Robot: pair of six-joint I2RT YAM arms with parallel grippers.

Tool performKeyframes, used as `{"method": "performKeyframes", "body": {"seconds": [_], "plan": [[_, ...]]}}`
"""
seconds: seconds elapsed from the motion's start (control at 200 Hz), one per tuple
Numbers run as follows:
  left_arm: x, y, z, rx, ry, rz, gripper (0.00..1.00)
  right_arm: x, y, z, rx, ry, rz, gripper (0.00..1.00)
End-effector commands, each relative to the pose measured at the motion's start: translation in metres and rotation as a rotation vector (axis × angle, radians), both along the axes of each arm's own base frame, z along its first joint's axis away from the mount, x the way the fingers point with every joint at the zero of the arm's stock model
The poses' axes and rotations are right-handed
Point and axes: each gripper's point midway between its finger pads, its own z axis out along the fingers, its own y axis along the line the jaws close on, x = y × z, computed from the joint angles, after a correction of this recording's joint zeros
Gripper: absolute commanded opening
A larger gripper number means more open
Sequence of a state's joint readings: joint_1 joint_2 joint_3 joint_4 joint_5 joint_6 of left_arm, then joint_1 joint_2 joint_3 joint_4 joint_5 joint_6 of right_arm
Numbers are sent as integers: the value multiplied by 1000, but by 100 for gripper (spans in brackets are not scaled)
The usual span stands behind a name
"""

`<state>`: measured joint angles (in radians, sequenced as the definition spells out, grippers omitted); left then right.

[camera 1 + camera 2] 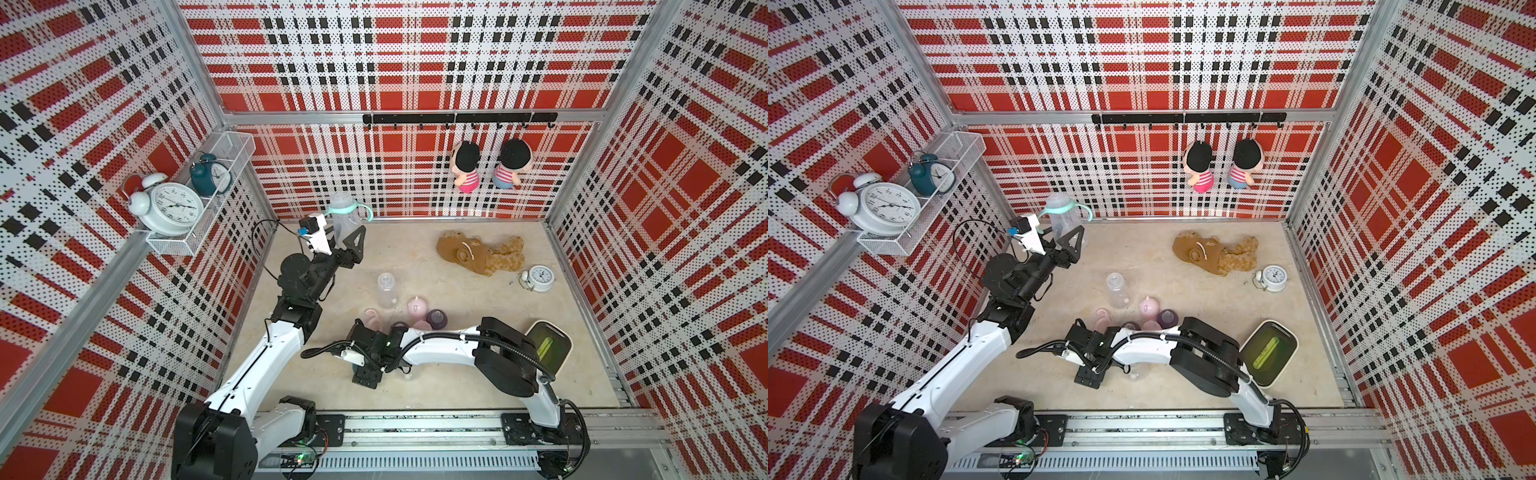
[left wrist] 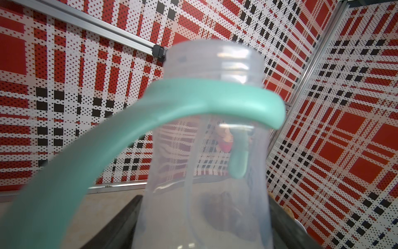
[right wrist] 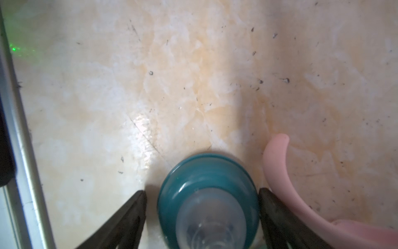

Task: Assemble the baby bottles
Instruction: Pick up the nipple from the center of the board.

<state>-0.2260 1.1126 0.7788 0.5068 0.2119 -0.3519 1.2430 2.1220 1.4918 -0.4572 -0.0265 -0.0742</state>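
Bottle held aloft at far left; teat collar straddled near centre.

The left gripper (image 1: 344, 243) is clenched on a clear bottle (image 1: 343, 222) wearing a teal handle ring (image 1: 347, 209), raised by the far-left corner. The right gripper (image 3: 201, 191) stands released, its jaws either side of a teal teat collar (image 3: 206, 170) on the table (image 3: 193, 75). A pink handle ring (image 3: 277, 172) lies just beside.

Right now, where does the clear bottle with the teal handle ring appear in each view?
In a top view: clear bottle held aloft by the left gripper, near the back-left corner.
In a top view: same spot, left of centre.
Left wrist: fills the middle, close up.
Right wrist: not in it.
Shared landmark, in those three: the teal handle ring under its neck.
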Motion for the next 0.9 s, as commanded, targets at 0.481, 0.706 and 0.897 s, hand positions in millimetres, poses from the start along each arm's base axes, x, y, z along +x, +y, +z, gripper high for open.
{"method": "performKeyframes", "body": {"seconds": [0.481, 0.706, 0.897], "plan": [[-8, 1, 15, -3, -52, 4, 0, 8, -8, -19, -63, 40, -10, 70], [-9, 4, 18, -11, -59, 21, 0, 18, -5, 3, 11, 14, -49, 67], [-10, 15, 23, -34, -64, 53, 0, 26, 0, 41, 120, -40, -76, 66]]}}
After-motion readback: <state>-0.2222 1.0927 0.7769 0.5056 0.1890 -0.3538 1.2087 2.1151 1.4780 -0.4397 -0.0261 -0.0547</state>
